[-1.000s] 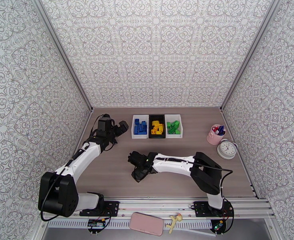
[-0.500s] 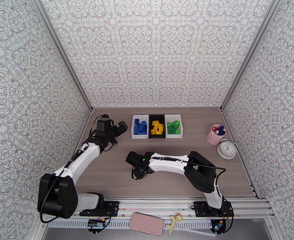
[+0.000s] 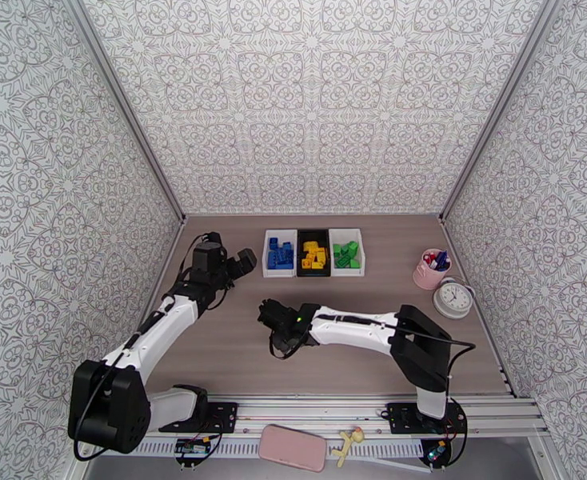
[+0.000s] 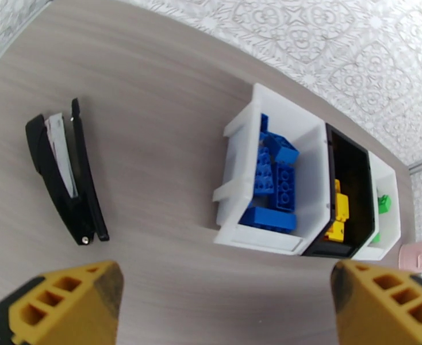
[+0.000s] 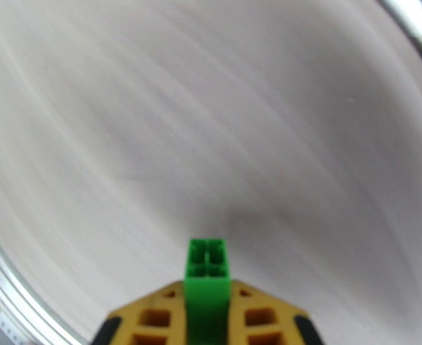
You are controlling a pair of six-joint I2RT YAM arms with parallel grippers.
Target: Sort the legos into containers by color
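Overhead: right gripper [image 3: 281, 346] mid-table, well apart from three joined white-and-black plastic bins [image 3: 347, 273]. Left wrist: left gripper [image 4: 222, 303] spread, empty. Right wrist: small green studded plastic brick [image 5: 208, 277] pinched (sticks out far); may slip in transit.

Enclosed robot lab cell: patterned wall panels [image 3: 309, 114] on three sides, aluminium frame rail [image 3: 317, 410], wood-grain tabletop [image 3: 229, 354].

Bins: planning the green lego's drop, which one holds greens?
The right-end white bin, beside the black bin of yellows; the left white bin holds blues.
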